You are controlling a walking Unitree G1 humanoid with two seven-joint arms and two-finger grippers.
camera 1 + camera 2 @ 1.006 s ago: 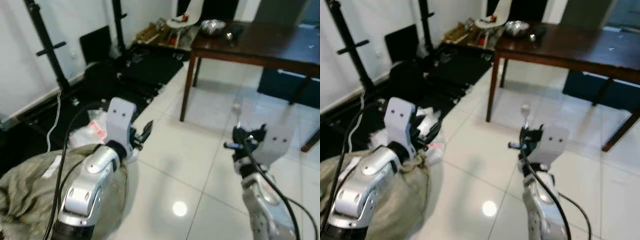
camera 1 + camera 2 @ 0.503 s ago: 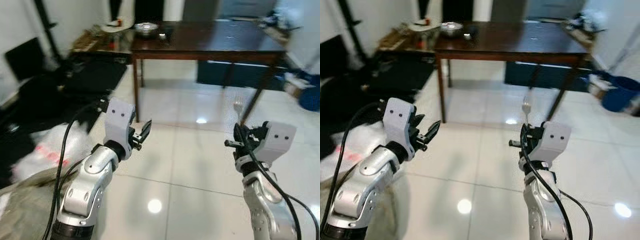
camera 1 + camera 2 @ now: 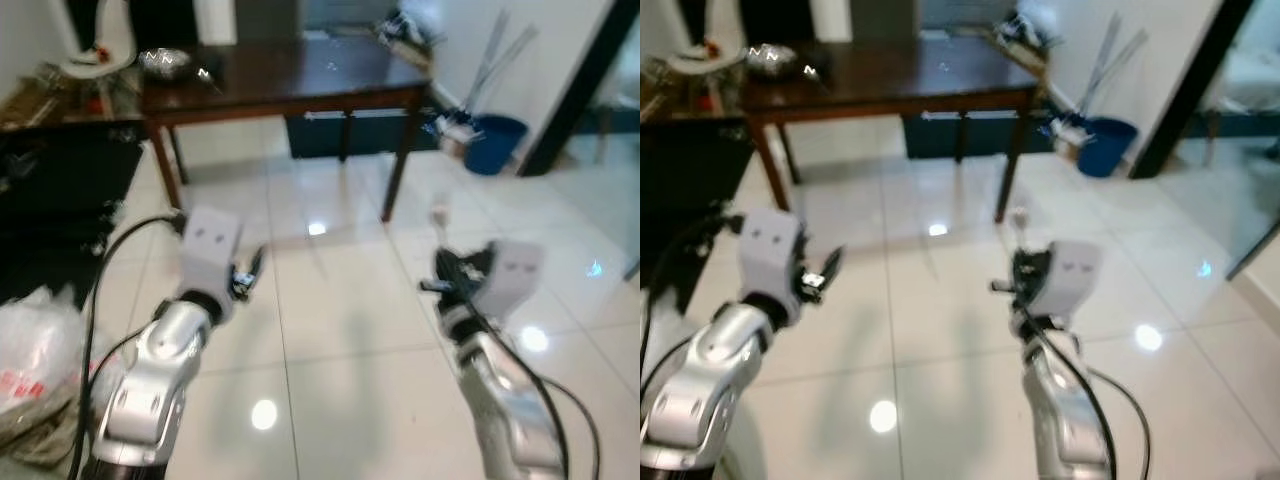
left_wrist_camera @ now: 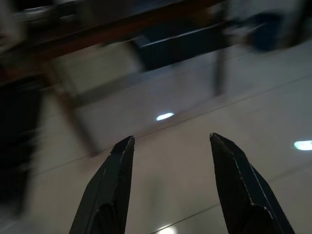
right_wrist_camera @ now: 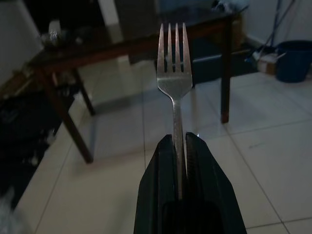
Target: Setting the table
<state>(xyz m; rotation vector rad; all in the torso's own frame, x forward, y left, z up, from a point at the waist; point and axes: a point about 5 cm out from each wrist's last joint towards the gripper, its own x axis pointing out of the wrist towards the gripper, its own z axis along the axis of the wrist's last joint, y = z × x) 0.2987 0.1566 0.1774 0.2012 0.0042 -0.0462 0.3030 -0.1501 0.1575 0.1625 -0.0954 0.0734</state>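
Pinching a fork [image 5: 174, 83] upright by its handle, the right gripper [image 5: 178, 142] hangs over the tiled floor [image 3: 340, 330] beside the empty left gripper [image 4: 170, 146], fingers spread, with the dark wooden table [image 3: 300, 80] beyond.

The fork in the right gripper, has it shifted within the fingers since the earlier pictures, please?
No. The fork stands tines-up above the right gripper as before; the dark table slid across the view because the camera turned.

Two rounded silver metal arms [image 3: 150, 385] are seen, each topped by a white boxy wrist housing [image 3: 207, 238], trailed by black cables [image 3: 95, 320], seemingly with long black tapered fingers [image 4: 109, 185].
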